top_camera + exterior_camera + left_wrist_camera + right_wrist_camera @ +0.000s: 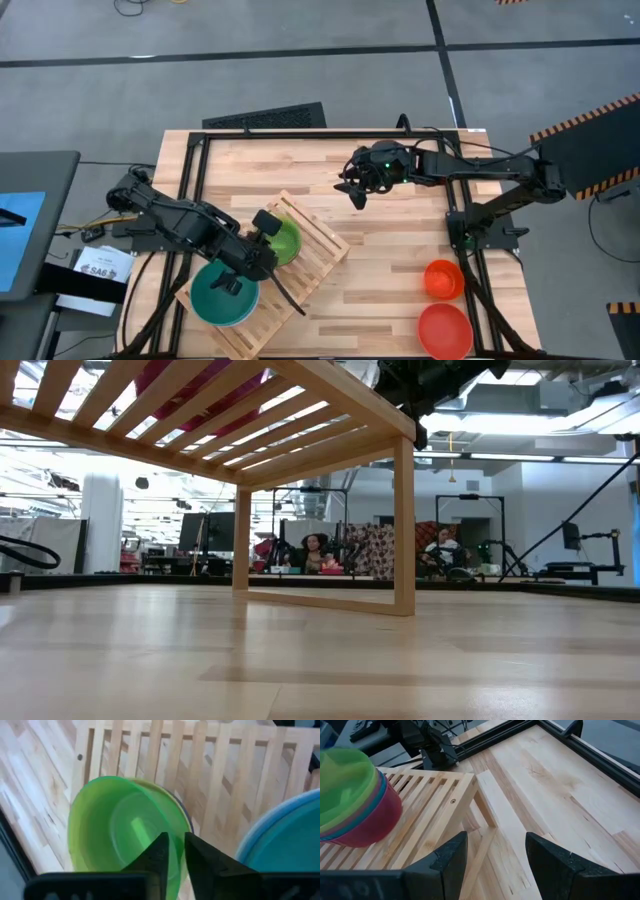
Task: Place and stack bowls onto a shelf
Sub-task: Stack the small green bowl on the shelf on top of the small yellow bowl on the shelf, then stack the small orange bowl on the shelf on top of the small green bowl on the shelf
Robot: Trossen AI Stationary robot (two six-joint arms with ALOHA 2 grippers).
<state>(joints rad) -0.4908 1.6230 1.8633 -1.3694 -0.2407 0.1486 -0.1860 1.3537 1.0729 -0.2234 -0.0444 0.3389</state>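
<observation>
A green bowl [284, 240] [115, 827] tops a stack of bowls [355, 805] whose lower ones are yellow-green, blue and pink. The stack stands on the slatted wooden shelf [315, 245] [427, 800]. A large teal bowl [222, 295] [285, 840] sits on the shelf's near left part. My left gripper [262, 228] [176, 851] is at the green bowl's rim, fingers almost together. My right gripper [357, 192] [495, 852] hangs open above bare tabletop beyond the shelf's far corner. An orange bowl [443, 278] and a red bowl [445, 330] rest on the table at the near right. My left gripper meets the green bowl at its rim [189, 822] on the side toward the teal bowl, coming from above and slanting down. Green shows in the narrow gap between the fingers [159, 855], which hide the place of contact. The bowl sits upright on the stack.
Black frame rails [195, 170] run along the table's far and side edges. The shelf stands on wooden legs [403, 520], with open space under it. Bare planks [400, 250] lie between the shelf and the orange bowl. People sit in the room behind.
</observation>
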